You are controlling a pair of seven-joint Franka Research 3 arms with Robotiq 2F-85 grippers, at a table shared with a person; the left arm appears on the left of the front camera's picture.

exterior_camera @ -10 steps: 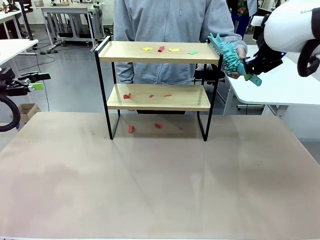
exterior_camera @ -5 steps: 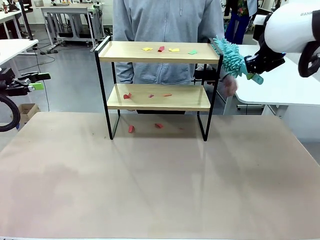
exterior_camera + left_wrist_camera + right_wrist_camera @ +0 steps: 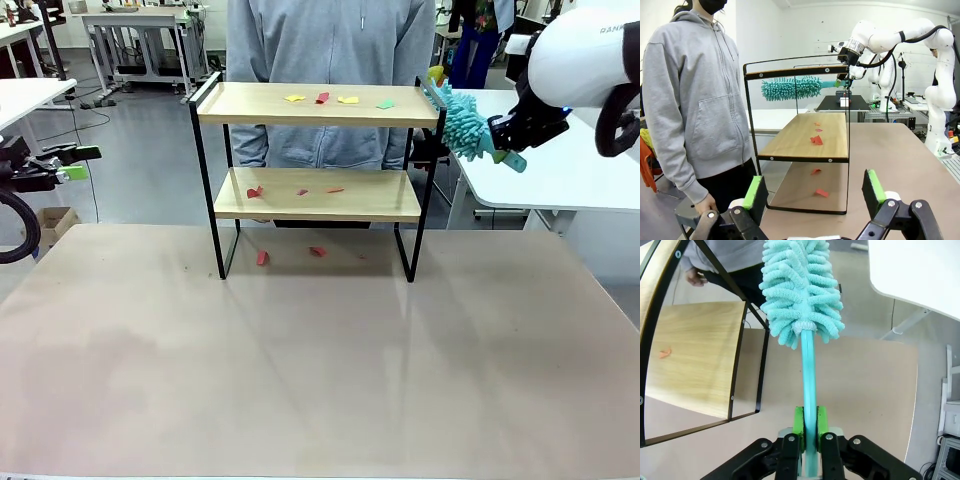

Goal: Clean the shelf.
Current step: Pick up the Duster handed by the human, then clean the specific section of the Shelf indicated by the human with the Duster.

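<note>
While right pincer (image 3: 809,424) clenches 1 duster (image 3: 802,285), left pincer (image 3: 815,194) gapes, 2 shelf (image 3: 250,103) boards (image 3: 380,202) carrying 7 scraps (image 3: 322,98).

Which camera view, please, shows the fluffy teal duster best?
The right wrist view: the fluffy teal duster appears close up, handle in the shut right gripper. The left wrist view shows it side-on; the front view, small beside the two-tier wooden shelf.

A polished grey floor (image 3: 150,170) stretches beyond the broad beige counter (image 3: 320,360). White metal-framed workbenches (image 3: 140,18) stand past its far-left corner, and a white side table (image 3: 570,175) sits off its far-right corner.
</note>
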